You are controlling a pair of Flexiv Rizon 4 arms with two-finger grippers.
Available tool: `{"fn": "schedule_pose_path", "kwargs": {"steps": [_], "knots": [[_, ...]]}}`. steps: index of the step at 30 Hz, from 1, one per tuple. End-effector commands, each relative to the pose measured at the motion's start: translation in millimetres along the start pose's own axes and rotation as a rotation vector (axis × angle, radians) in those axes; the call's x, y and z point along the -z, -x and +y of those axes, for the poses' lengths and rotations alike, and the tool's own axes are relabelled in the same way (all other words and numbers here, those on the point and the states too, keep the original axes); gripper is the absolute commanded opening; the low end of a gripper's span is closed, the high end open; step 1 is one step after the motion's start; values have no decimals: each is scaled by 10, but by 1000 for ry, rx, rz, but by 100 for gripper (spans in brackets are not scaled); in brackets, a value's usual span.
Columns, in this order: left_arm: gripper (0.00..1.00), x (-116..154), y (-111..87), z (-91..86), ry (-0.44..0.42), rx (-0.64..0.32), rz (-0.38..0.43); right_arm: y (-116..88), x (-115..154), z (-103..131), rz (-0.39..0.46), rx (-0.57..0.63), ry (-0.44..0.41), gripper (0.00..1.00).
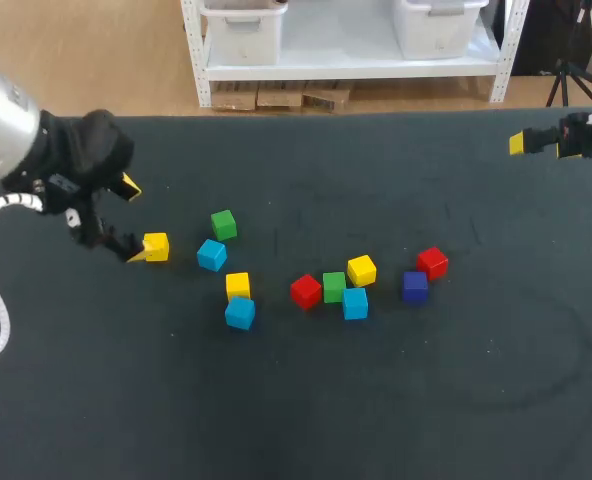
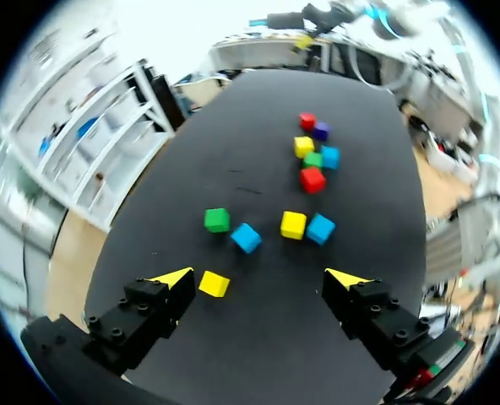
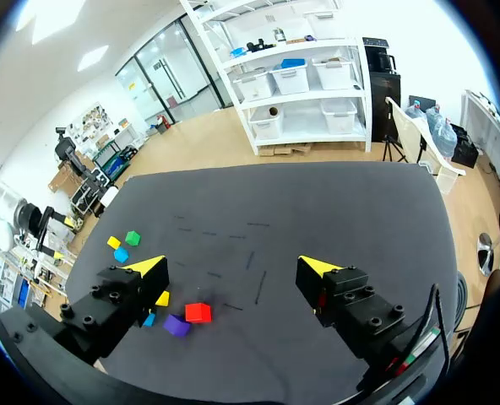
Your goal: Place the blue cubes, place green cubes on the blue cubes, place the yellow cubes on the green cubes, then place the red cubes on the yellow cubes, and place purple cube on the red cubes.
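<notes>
As the cubes sit now: eleven, all single on the table (image 1: 396, 420), none stacked on another.
Far-left yellow (image 1: 156, 246): lies well below the fingers of the left gripper (image 2: 259, 278). Both yellow tips are well clear of it.
Left gripper: wide open, gripping nothing, well up over the table's left side.
Left green (image 1: 223, 224) and left blue (image 1: 212, 255): near each other, just past far-left yellow, ahead of the left gripper and outside its fingers.
Second yellow (image 1: 238, 286) and second blue (image 1: 240, 313): touching, the blue on the robot's side of the yellow.
Middle bunch: mid red (image 1: 306, 291) and mid green (image 1: 334, 287) side by side and touching. Mid yellow (image 1: 361, 270) and mid blue (image 1: 355, 303) are tucked against the green's other side.
Purple (image 1: 415, 286) and right red (image 1: 432, 263): just beside each other, a bit right of the middle bunch.
Right gripper (image 1: 541, 146): fingers spread wide, nothing in them, out at the table's far right edge and well apart from every cube. In its wrist view, right red and purple are the closest cubes.
</notes>
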State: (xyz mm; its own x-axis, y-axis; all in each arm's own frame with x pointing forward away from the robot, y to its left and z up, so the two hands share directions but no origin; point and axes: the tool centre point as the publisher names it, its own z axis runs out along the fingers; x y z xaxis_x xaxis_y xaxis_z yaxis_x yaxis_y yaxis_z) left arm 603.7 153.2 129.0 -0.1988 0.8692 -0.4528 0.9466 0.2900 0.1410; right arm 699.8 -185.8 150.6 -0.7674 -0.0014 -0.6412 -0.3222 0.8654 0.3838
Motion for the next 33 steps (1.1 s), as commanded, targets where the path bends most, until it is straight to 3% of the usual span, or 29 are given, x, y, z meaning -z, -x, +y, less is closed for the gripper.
{"fn": "schedule_pose_path", "kwargs": {"steps": [1,6,9,25,33], "knots": [[100,-43,-34,-41,-223,-737,288,-3,2,9,-1,-1,-4,100],[100,-126,-158,-117,-224,-839,384,-3,2,9,-1,-1,-4,100],[100,-156,-174,-46,-158,-757,373,-3,2,9,-1,-1,-4,100],[100,-175,-198,-56,-144,-772,384,-3,2,9,-1,-1,-4,100],[100,-417,-177,-185,-214,-725,352,-3,2,9,-1,-1,-4,100]]}}
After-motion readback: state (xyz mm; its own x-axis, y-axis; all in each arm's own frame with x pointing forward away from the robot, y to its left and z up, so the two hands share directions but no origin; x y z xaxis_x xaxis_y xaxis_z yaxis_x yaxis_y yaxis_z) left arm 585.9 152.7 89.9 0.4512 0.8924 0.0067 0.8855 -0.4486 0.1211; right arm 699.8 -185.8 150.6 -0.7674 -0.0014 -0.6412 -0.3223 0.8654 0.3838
